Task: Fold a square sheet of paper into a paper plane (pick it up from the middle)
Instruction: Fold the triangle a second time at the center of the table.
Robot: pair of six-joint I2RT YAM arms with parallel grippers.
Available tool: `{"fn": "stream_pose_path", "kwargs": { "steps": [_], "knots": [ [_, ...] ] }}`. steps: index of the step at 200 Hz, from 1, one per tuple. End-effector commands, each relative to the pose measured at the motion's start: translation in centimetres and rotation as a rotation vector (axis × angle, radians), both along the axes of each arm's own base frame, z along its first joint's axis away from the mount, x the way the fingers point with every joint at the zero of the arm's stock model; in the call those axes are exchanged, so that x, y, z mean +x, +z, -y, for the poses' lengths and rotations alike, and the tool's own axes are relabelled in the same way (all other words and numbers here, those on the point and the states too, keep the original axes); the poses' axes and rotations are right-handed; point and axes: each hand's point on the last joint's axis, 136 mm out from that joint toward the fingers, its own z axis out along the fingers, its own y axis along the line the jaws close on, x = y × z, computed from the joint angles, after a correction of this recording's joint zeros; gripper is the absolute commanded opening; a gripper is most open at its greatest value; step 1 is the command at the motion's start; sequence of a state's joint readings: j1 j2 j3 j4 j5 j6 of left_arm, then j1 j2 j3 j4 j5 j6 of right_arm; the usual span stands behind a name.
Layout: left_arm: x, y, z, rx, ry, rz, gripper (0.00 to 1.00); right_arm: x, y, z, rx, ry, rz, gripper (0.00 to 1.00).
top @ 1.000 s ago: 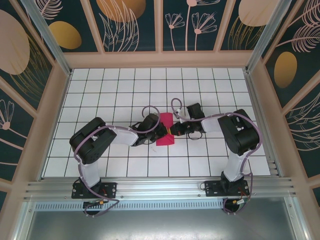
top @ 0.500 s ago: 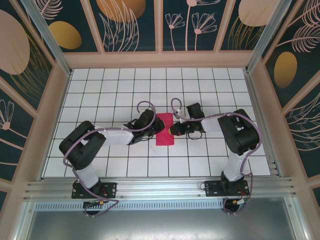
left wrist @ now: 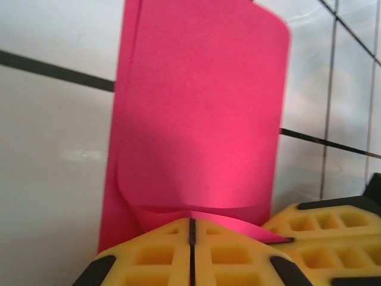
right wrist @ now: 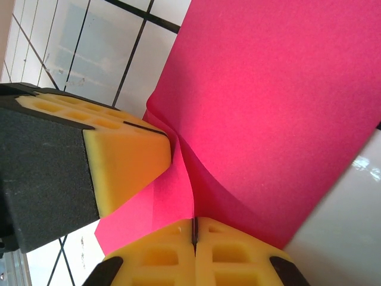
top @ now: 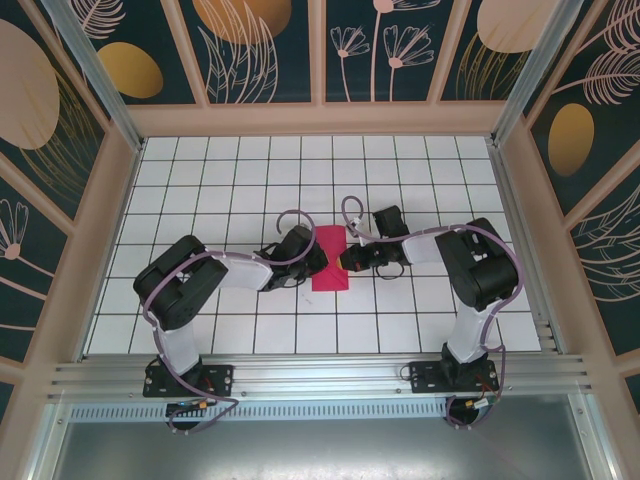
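Observation:
The square sheet of paper lies doubled over in the middle of the table, magenta-red, with its upper layer curling up. My left gripper is at its left edge, and in the left wrist view its yellow jaws are shut, with a raised crease of the paper meeting their tip. My right gripper comes in from the right. Its jaws are shut on a pinched ridge of the sheet. That ridge runs on to the left gripper's fingers.
White gridded tabletop lies all round the paper, fenced by pale wooden walls. A metal rail with both arm bases runs along the near edge. The two grippers' tips nearly touch over the sheet.
The left arm's elbow swung out to the left and came back toward the centre. Both grippers stayed at the paper. The sheet has hardly shifted.

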State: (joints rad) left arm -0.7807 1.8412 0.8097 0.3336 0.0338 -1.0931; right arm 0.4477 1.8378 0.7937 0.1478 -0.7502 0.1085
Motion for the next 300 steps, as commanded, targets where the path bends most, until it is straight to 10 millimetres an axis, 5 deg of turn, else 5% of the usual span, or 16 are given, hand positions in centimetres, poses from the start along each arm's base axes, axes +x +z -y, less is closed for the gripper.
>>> {"fn": "stream_pose_path", "kwargs": {
  "steps": [1,83,193,257,275,300],
  "knots": [
    [-0.6,-2.3,-1.7,0.071,0.033,-0.041,0.10,0.0,-2.1,0.2,-0.070,0.010,0.001,0.02],
    [2.3,4.6,-0.7,-0.026,0.030,0.097,0.13,-0.2,-2.1,0.1,-0.072,0.018,-0.001,0.02],
    [1.5,1.2,0.4,-0.075,-0.024,0.019,0.13,-0.3,-2.5,0.1,-0.083,0.016,-0.009,0.02],
    [0.8,-2.3,-2.0,0.064,0.017,-0.037,0.13,-0.3,-2.6,0.0,-0.085,0.021,-0.011,0.02],
    [0.9,-1.8,-1.7,0.057,0.012,-0.030,0.13,-0.3,-2.7,0.0,-0.089,0.021,-0.011,0.02],
    [1.5,1.5,-0.4,-0.002,-0.018,0.026,0.14,-0.2,-2.7,0.1,-0.090,0.019,-0.012,0.02]
  ]
}}
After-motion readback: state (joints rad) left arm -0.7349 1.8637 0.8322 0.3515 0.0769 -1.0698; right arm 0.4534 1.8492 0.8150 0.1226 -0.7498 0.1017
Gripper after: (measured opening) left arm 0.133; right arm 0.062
